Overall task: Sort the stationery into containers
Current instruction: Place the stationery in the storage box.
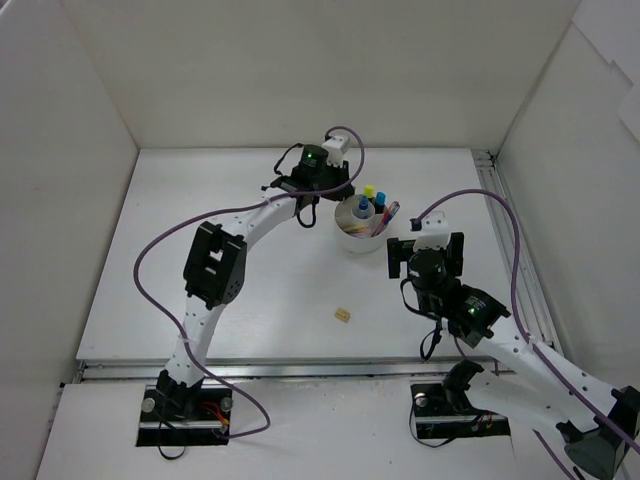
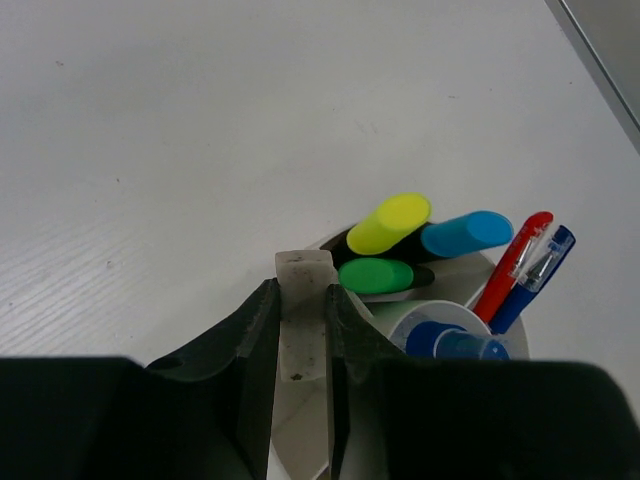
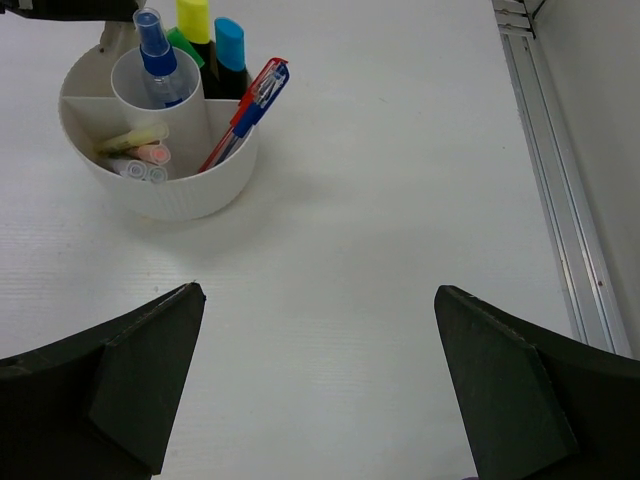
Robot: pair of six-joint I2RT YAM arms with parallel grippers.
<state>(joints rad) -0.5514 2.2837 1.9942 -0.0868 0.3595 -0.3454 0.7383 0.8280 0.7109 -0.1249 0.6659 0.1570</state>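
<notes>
The round white organizer (image 3: 180, 195) stands on the table (image 1: 200, 260), toward its far right part. Three black highlighters lean together in one compartment, with yellow cap (image 2: 390, 222), blue cap (image 2: 465, 233) and green cap (image 2: 377, 275). Beside them a red pen (image 2: 515, 262) and a blue pen (image 2: 535, 278) lean against the rim. A clear blue-capped spray bottle (image 3: 155, 45) stands in the middle tube, and thin pastel pencils (image 3: 140, 150) lie in the near compartment.

The left gripper (image 2: 300, 295) is over the organizer's far rim with its jaws narrow, pinching a small beige eraser (image 2: 303, 330) upright between the fingers. Whether that eraser touches the rim I cannot tell.

A second eraser (image 1: 343, 315) lies alone on the table, nearer the arm bases and well apart from the organizer.

The right gripper (image 3: 318, 292) hovers near the organizer, jaws spread wide, holding nothing.
</notes>
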